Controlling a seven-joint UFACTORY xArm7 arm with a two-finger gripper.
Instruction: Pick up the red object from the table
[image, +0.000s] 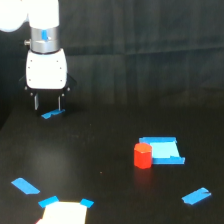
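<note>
The red object (142, 155) is a small red-orange block standing on the black table (110, 150), right of centre. It touches the left edge of a flat blue square piece (162, 150). My gripper (47, 105) hangs at the upper left, far from the block, just above the table. Its two thin fingers (36, 101) point down with a gap between them and hold nothing.
Blue tape strips lie on the table: one under the gripper (52, 114), one at the lower left (25, 186), one at the lower right (196, 196). A pale patch with blue corners (65, 211) sits at the bottom edge.
</note>
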